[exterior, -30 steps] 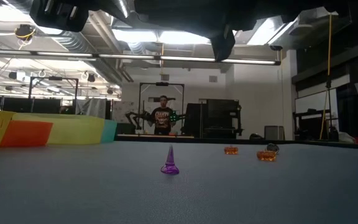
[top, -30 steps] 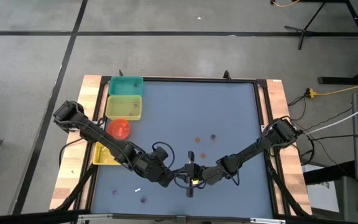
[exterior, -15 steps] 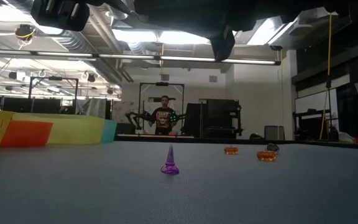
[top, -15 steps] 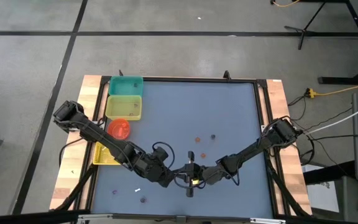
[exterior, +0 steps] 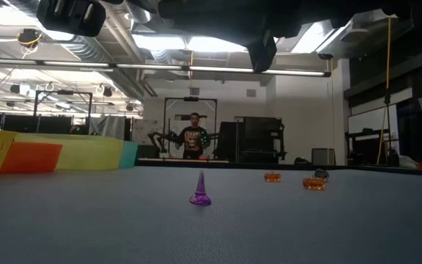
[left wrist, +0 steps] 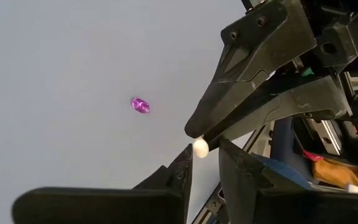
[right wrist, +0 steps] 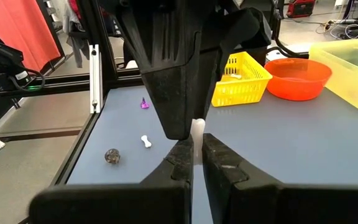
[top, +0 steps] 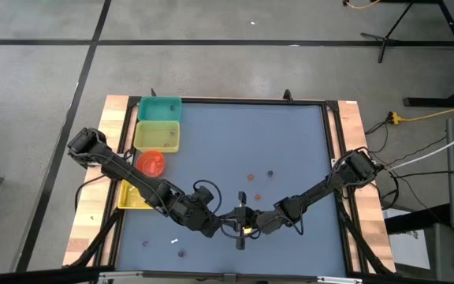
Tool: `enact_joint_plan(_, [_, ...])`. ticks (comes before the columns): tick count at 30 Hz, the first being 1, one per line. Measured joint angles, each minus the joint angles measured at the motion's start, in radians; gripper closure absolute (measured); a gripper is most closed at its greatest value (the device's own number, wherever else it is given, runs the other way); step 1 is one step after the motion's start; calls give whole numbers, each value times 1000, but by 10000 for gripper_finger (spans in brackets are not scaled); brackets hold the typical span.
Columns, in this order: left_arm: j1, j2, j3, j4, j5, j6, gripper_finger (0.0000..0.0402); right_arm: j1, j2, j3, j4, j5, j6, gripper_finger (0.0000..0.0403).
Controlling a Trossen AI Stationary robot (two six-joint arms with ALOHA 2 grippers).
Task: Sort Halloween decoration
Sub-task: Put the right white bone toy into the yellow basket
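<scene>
A thin white stick (right wrist: 196,132), one of the Halloween decorations, is held above the table's near middle. My right gripper (right wrist: 196,154) is shut on it. My left gripper (left wrist: 202,157) meets it from the left, fingers close on either side of the stick's knobbed free end (left wrist: 200,147), with a gap still showing on one side. In the high view the two grippers (top: 241,226) meet tip to tip. Loose on the table lie a purple cone (exterior: 200,191), orange trinkets (exterior: 272,177) and another white stick (right wrist: 145,141). My right gripper pinches the white stick's shaft (right wrist: 196,142) between its two fingers. It comes nearly level from the table's right side. The stick runs along the fingers and juts past their tips. It is lifted clear of the table.
At the table's left stand a teal bin (top: 160,108), a yellow bin (top: 158,134), a red bowl (top: 150,163) and a yellow basket (top: 131,196). A dark trinket (top: 270,173) lies mid-table and others (top: 182,253) near the front left. A person (exterior: 191,139) stands far behind the table.
</scene>
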Motion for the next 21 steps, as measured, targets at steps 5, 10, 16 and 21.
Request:
enact_joint_plan(5, [0, 0, 0, 0, 0, 0, 353, 0, 0, 0, 0, 0, 0, 384])
enact_joint_plan(10, [0, 0, 0, -1, 0, 0, 362, 0, 0, 0, 0, 0, 0, 384])
enact_joint_plan(16, [0, 0, 0, -1, 0, 3, 363, 0, 0, 0, 1, 0, 0, 384])
enact_joint_plan(21, [0, 0, 0, -3, -16, 9, 363, 0, 0, 0, 1, 2, 0, 384])
